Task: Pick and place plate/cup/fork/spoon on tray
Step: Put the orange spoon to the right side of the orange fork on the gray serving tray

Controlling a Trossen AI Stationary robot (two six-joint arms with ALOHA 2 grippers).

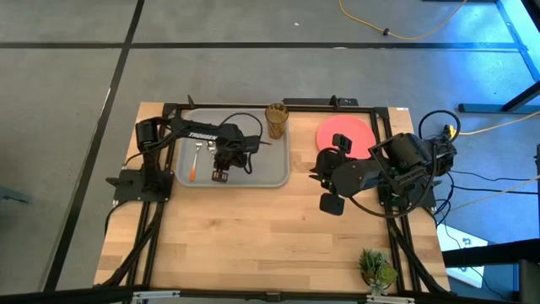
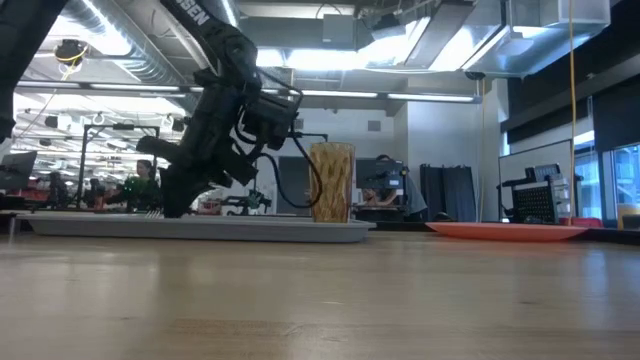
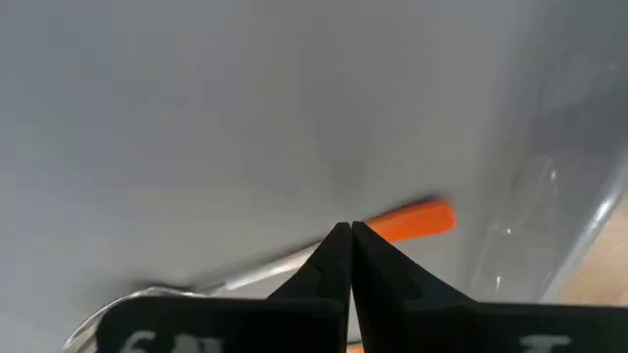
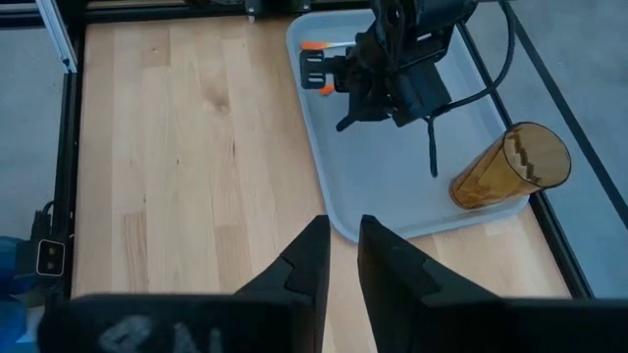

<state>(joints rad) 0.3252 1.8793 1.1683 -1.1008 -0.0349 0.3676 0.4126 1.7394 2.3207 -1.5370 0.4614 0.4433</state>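
Observation:
The grey tray (image 1: 261,173) lies at the table's far left. The amber cup (image 1: 277,120) stands upright in its far right corner. The fork (image 1: 197,160) lies flat on the tray's left part. My left gripper (image 1: 221,175) points down over the tray's near part, shut on the spoon (image 3: 265,267), whose rounded silver end shows in the left wrist view. The coral-red plate (image 1: 350,133) lies flat on the table, right of the tray. My right gripper (image 1: 321,173) hovers near the plate, empty, its fingers (image 4: 340,240) a narrow gap apart. My left gripper pinches the spoon between its two fingertips where the orange handle (image 3: 407,220) meets the metal shaft. The fingers come from above and lie across the spoon. The spoon lies about level, close over the tray's floor; whether it rests on it, I cannot tell.
A small potted plant (image 1: 375,268) stands at the table's near right. The bare wooden tabletop (image 1: 253,236) stretches in front of the tray. Black frame rails run along the table's edges. Cables hang from the left arm above the tray.

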